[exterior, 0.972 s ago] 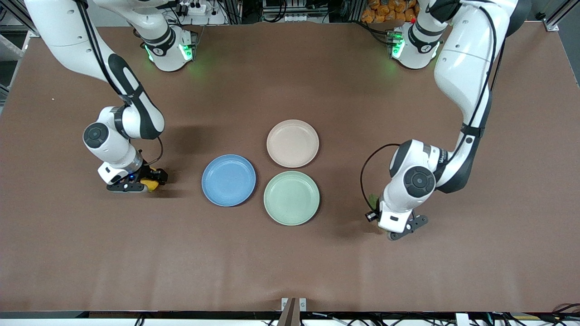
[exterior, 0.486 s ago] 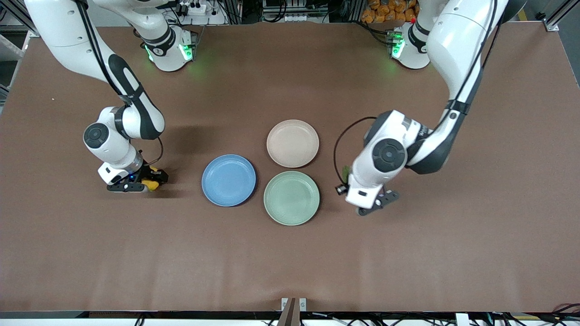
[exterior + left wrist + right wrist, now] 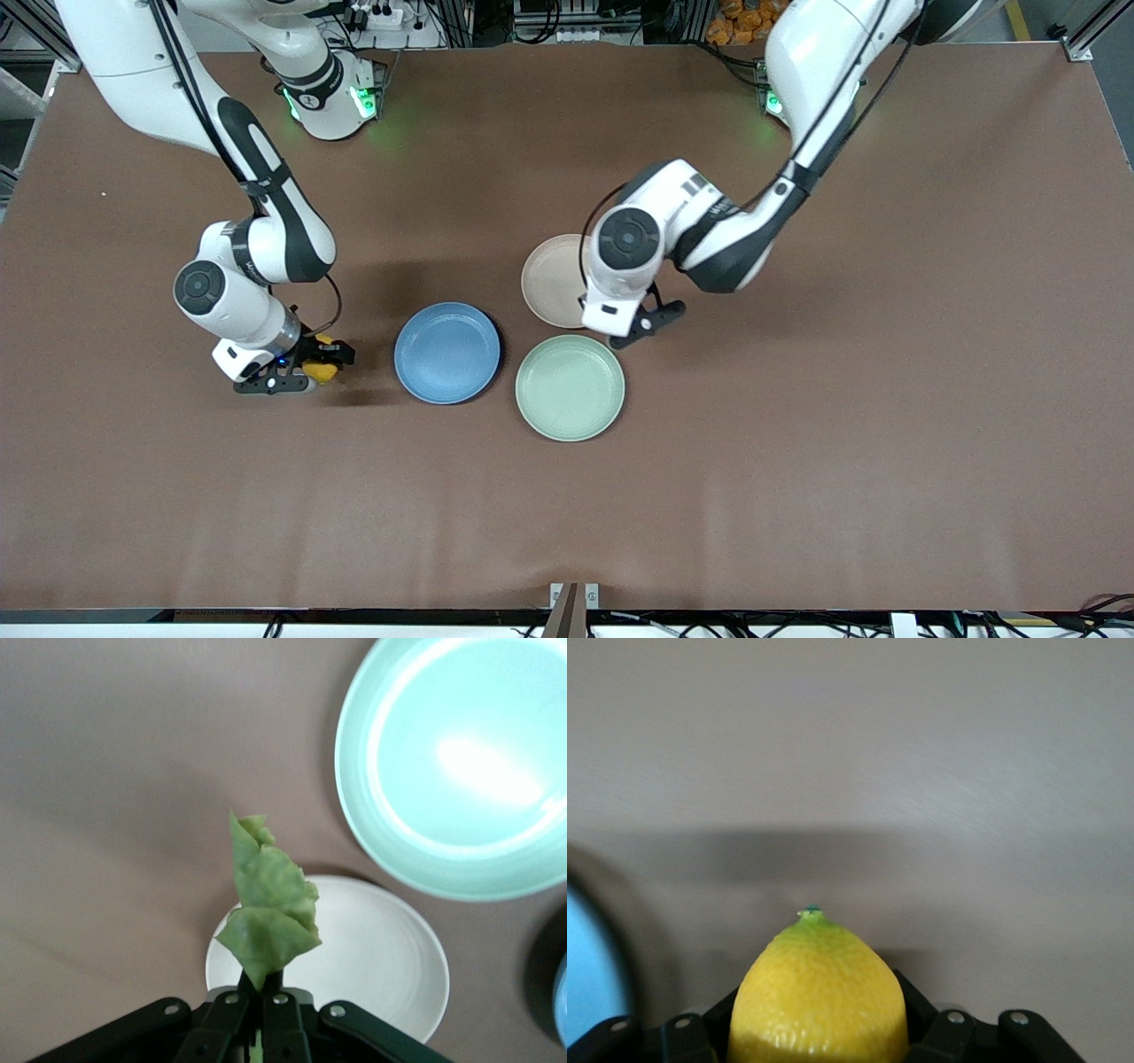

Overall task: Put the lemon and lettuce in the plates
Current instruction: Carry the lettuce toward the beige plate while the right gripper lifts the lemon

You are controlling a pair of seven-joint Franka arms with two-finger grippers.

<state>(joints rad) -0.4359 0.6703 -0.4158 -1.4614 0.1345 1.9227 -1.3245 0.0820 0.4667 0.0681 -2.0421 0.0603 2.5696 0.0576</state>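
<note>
My left gripper (image 3: 625, 324) is shut on the lettuce (image 3: 267, 908), a crinkled green leaf, and holds it in the air over the edge of the pale beige-pink plate (image 3: 554, 280), which also shows in the left wrist view (image 3: 381, 961). The lettuce is hidden under the wrist in the front view. My right gripper (image 3: 312, 369) is shut on the yellow lemon (image 3: 322, 369), just above the table beside the blue plate (image 3: 447, 353), toward the right arm's end. In the right wrist view the lemon (image 3: 819, 988) fills the jaws and the blue plate's rim (image 3: 589, 970) shows at the edge.
A pale mint-green plate (image 3: 570, 387) lies nearer the front camera than the beige-pink plate and sits close to it and the blue plate without touching them. It also shows in the left wrist view (image 3: 461, 771). The brown table mat (image 3: 797, 443) spreads bare around the plates.
My left arm has swung with the lettuce from the left arm's end of the table to over the beige-pink plate's edge. My right gripper has moved slightly toward the blue plate with the lemon.
</note>
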